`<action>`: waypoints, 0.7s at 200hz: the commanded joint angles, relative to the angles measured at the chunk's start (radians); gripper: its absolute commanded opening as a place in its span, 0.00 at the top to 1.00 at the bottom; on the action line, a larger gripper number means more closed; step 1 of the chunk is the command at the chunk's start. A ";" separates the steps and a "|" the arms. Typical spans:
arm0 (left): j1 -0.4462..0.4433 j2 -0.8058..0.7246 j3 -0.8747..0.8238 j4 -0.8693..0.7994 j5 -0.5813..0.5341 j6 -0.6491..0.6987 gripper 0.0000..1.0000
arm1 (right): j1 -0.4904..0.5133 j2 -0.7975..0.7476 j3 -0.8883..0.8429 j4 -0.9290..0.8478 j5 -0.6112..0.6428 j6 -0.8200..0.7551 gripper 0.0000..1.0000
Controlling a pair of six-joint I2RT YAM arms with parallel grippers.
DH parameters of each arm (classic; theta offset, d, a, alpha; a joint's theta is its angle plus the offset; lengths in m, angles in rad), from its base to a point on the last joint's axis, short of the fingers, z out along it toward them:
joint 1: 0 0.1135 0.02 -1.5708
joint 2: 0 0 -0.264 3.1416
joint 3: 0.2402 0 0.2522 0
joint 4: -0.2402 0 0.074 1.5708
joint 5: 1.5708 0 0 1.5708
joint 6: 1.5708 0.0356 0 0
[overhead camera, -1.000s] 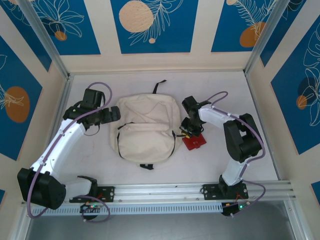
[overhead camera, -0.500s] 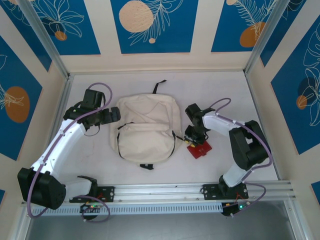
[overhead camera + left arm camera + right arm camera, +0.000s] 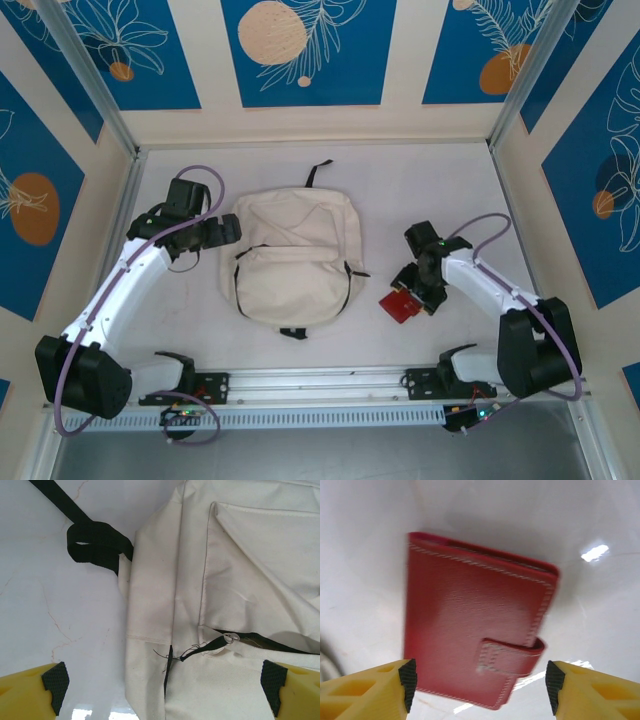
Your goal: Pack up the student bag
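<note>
Checking top view first: bag [image 3: 293, 258] lies flat mid-table, front pocket up, handle loop at the far end. Left claw [image 3: 232, 230] sits at the bag's left edge, near its far end. Right claw [image 3: 410, 293] hangs over a red wallet [image 3: 398, 307], which is on the table [image 3: 330, 170] right of the bag and apart from it. Left wrist view: left claw [image 3: 162, 685] is spread wide, nothing pinched, and the pads [image 3: 55, 680] straddle the bag [image 3: 240, 580] side seam. The zip pull [image 3: 231, 638] is between them on the right, the black strap [image 3: 92, 542] is looped on the bare table to the left, and I can't tell how far the zip is undone. Right wrist view: right claw [image 3: 480, 680] is also released, its tips either side of the wallet's [image 3: 475, 630] near end; the wallet lies flat with its tab closed. Whether the left pad touches it is unclear. Handling call: the bag is limp cloth, looks light and empty, and will likely crumple and slide on this glossy top rather than hold shape. Best holds are the zip pull, the seam beside it or the strap, not the flat panel. One claw probably has to hold the opening while the other feeds.
</note>
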 commanded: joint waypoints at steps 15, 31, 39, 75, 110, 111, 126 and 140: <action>0.014 -0.004 -0.008 0.005 0.022 -0.002 0.00 | -0.070 -0.038 -0.096 0.072 -0.087 0.028 0.30; 0.014 -0.004 -0.008 0.004 0.020 -0.002 0.00 | -0.078 -0.037 -0.114 0.108 -0.108 0.029 0.34; 0.014 -0.004 -0.009 0.003 0.021 0.000 0.00 | -0.084 -0.033 -0.120 0.121 -0.115 0.029 0.36; 0.014 0.001 -0.006 0.003 0.021 0.000 0.00 | -0.117 -0.007 -0.162 0.197 -0.171 0.010 0.46; 0.014 0.003 -0.008 0.003 0.022 0.001 0.00 | -0.116 0.029 -0.136 0.196 -0.180 -0.018 0.60; 0.014 0.003 -0.007 0.003 0.021 0.001 0.00 | -0.116 0.030 -0.136 0.196 -0.180 -0.018 0.60; 0.014 0.003 -0.007 0.003 0.021 0.002 0.00 | -0.114 0.050 -0.123 0.191 -0.182 -0.026 0.70; 0.013 0.003 -0.006 0.003 0.021 0.002 0.00 | -0.108 0.056 -0.108 0.181 -0.176 -0.032 0.79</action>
